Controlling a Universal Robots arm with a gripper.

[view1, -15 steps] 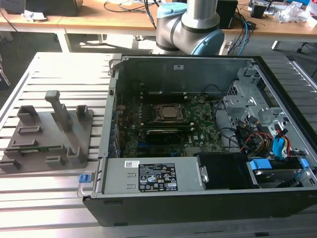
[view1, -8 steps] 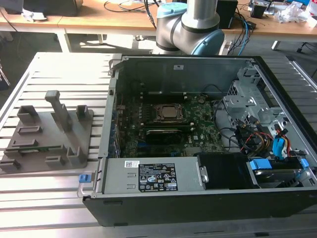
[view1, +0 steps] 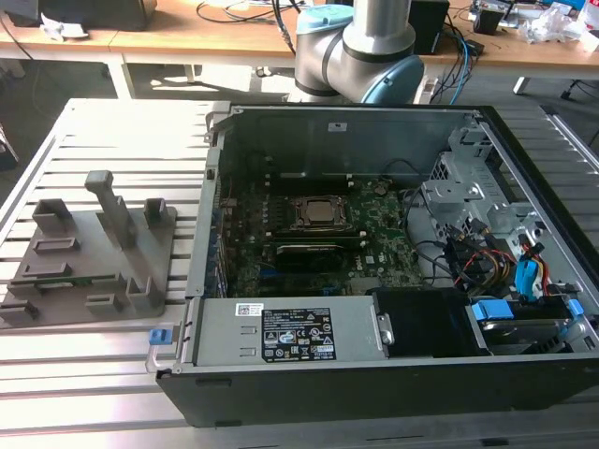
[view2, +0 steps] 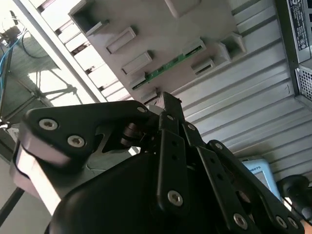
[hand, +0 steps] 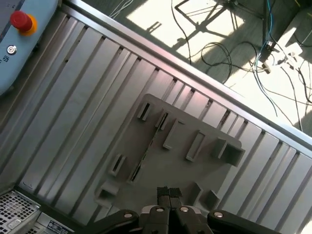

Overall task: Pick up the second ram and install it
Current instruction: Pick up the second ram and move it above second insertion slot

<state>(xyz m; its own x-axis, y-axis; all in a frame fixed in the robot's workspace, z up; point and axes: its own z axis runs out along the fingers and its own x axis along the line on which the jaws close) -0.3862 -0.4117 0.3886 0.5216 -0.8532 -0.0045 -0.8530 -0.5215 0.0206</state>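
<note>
The second ram (view2: pixel 168 67) is a thin green stick standing on edge in a slot of the grey holder tray (view2: pixel 161 29). In the first wrist view it shows edge-on as a thin dark line (hand: pixel 145 155) across the middle of the tray (hand: pixel 195 170). My gripper (hand: pixel 168 191) hangs well above the tray, over its edge, a short way off the stick. Its black fingers are shut together with nothing between them, as the second wrist view (view2: pixel 168 99) also shows. In the exterior view the tray (view1: pixel 94 271) lies at the left on the slatted table.
An open computer case (view1: pixel 374 253) with the green motherboard (view1: pixel 309 234) stands at the exterior view's right of the tray. The arm's base (view1: pixel 356 47) rises behind the case. A pendant with a red button (hand: pixel 20 20) lies on the slatted table. Cables run over the floor (hand: pixel 234 44).
</note>
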